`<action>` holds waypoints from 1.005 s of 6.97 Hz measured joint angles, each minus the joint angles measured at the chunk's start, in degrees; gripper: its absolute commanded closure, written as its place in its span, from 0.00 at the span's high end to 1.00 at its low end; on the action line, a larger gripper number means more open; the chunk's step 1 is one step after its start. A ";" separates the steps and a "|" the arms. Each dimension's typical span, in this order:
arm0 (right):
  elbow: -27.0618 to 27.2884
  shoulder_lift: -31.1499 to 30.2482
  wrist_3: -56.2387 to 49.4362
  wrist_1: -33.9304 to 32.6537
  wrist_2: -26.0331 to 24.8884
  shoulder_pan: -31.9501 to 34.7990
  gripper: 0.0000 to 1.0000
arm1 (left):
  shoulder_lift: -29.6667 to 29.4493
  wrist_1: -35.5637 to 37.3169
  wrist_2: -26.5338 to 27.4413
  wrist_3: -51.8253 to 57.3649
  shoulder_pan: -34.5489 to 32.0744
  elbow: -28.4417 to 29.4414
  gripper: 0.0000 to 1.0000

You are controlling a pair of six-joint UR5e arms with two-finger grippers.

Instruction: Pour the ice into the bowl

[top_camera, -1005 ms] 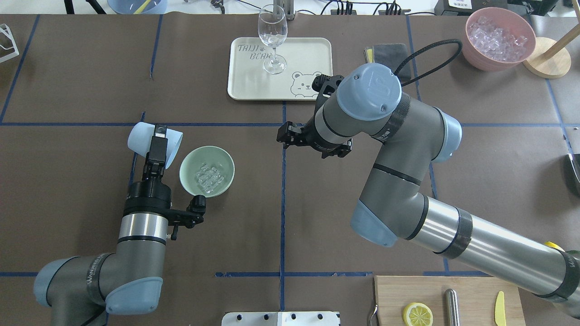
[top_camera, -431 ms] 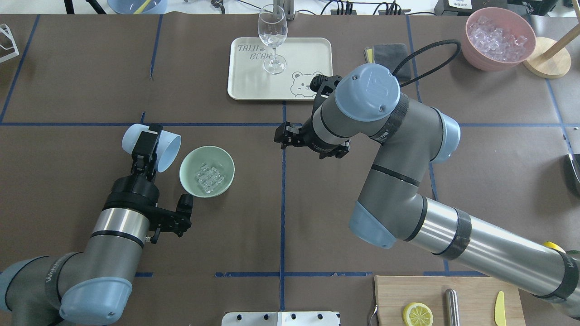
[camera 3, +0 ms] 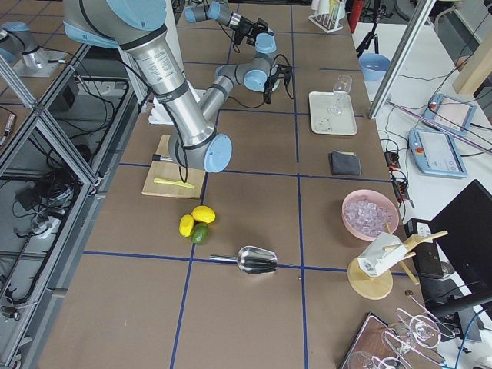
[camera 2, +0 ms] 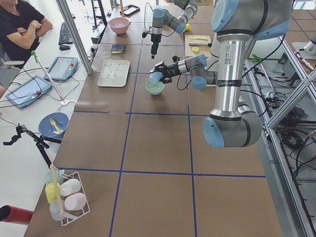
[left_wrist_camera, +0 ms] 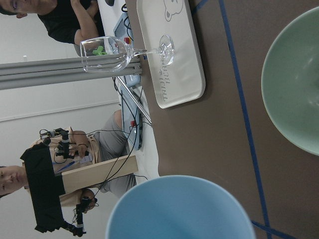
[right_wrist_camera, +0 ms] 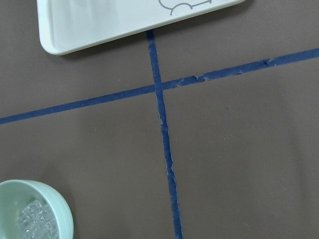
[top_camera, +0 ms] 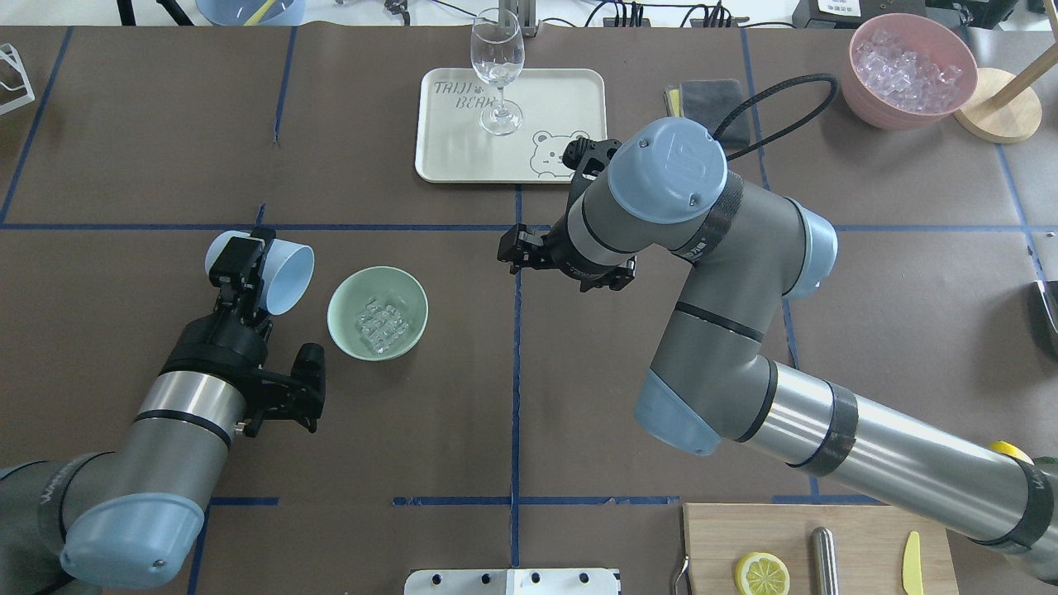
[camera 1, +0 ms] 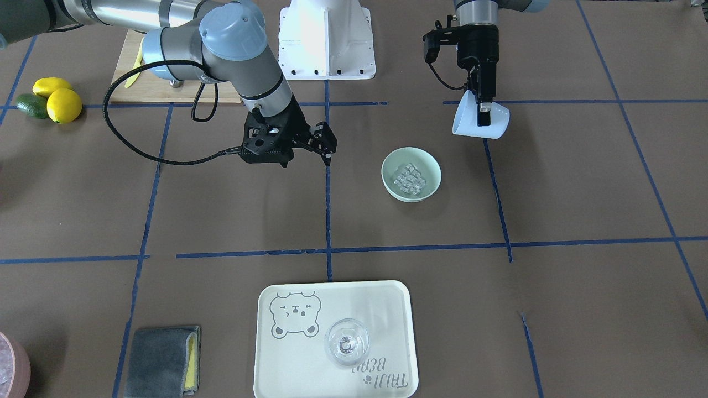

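Note:
The mint-green bowl [top_camera: 339, 312] stands on the table left of centre with the ice [top_camera: 382, 322] lying in it; both also show in the front view, bowl [camera 1: 387, 172] and ice [camera 1: 410, 178]. My left gripper [top_camera: 240, 268] is shut on a light blue cup [top_camera: 285, 268], held on its side above the table just left of the bowl, mouth toward the bowl. The left wrist view shows the cup's rim [left_wrist_camera: 179, 209] and the bowl's side [left_wrist_camera: 294, 89]. My right gripper [top_camera: 514, 248] hangs open and empty right of the bowl. The right wrist view shows the bowl [right_wrist_camera: 62, 211] at the lower left.
A cream tray [top_camera: 570, 99] with a wine glass [top_camera: 498, 62] stands at the back centre. A pink bowl [top_camera: 860, 49] of whitish crushed ice is at the back right, a grey cloth [top_camera: 715, 99] beside the tray. A cutting board [top_camera: 719, 537] with a lemon slice lies at the front right.
My left arm has turned and moved slightly left, carrying the cup away from the bowl. The ice stays in the bowl. My right arm has stayed in place.

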 measured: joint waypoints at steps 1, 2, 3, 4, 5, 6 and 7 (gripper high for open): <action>0.03 0.03 0.00 -0.02 -0.02 -0.10 1.00 | 3.06 -1.09 -1.30 -7.30 -0.33 -1.17 0.00; 0.03 0.04 0.03 -0.03 -0.08 -0.27 1.00 | 6.72 -2.39 -2.99 -16.88 -0.68 -1.48 0.00; 0.04 0.04 0.07 -0.04 -0.14 -0.48 1.00 | 11.29 -5.24 -4.72 -25.42 -1.47 -1.23 0.00; 0.04 0.07 0.09 -0.04 -0.19 -0.68 1.00 | 16.34 -12.14 -5.60 -29.89 -2.42 0.29 0.00; 0.04 0.10 0.09 -0.04 -0.33 -0.90 1.00 | 20.77 -23.05 -5.90 -31.57 -2.96 4.26 0.00; 0.06 0.15 0.09 -0.04 -0.50 -1.14 1.00 | 24.13 -36.60 -6.07 -32.12 -3.27 10.29 0.00; 0.10 0.19 0.09 -0.04 -0.57 -1.38 1.00 | 26.69 -49.87 -6.79 -32.28 -3.48 16.66 0.00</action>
